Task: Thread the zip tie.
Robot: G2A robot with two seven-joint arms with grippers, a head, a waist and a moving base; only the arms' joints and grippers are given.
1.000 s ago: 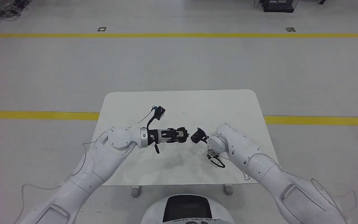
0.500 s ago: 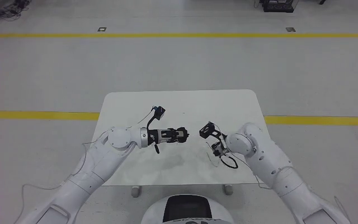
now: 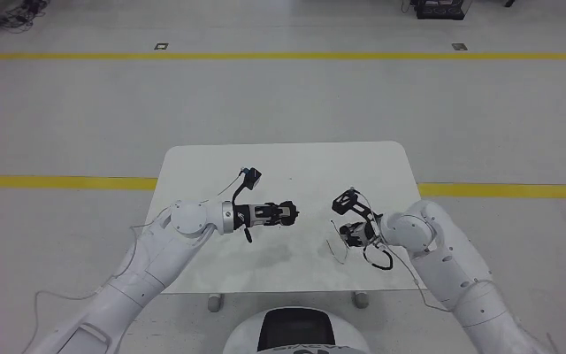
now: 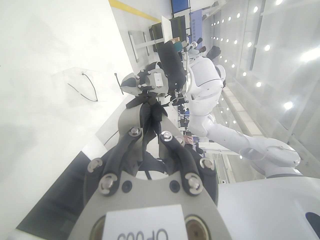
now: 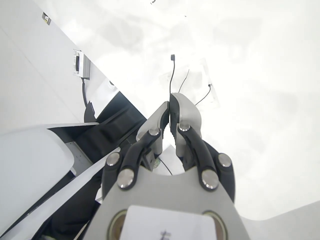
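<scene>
The right pincer [image 5: 170, 104] has risen from the table and tilted, while the left pincer [image 4: 148, 108] has kept its place. A second ago the right one was down at the table; now both are held well apart above the smooth white table [image 3: 203, 173]. Just beyond the right pincer's tips a flat, clear, rectangular plastic sleeve [image 5: 200, 76] lies on the table. Thin black loose ties [image 5: 203, 94] lie within its outline, though I cannot tell whether they are inside it or on top. The right pincer is clamped on the zip tie [image 5: 171, 76], a slim black strap that rises past its tips to a small square head. The left pincer's fingers are pressed together, and I cannot tell what, if anything, is between them.
</scene>
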